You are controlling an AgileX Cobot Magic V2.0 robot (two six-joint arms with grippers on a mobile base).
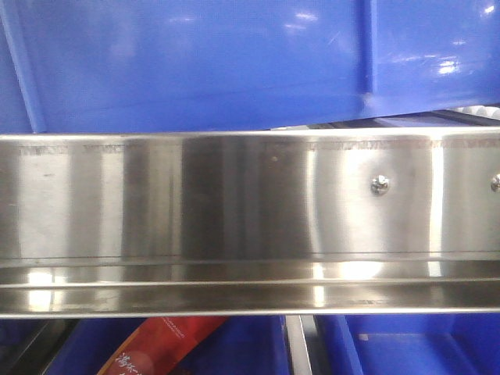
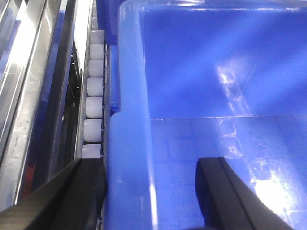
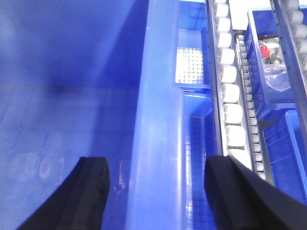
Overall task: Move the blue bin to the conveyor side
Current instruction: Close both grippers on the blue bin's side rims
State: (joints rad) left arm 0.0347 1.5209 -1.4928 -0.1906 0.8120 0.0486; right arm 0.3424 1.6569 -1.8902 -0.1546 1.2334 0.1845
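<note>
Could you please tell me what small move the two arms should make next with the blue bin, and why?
Probably close both grippers. The left gripper and the right gripper each stand open astride a wall of the blue bin, one finger inside, one outside, with gaps showing. Until they grip, the bin beside the conveyor likely cannot be moved.

Front view, bottom edge: red packet with pale printed characters, tilted inside lower-left blue crate. Second lower crate to its right, thin metal upright between. My right wrist view, upper right: small blue tray holding clear bag, red-topped item. Ribbed blue tray below it.
</note>
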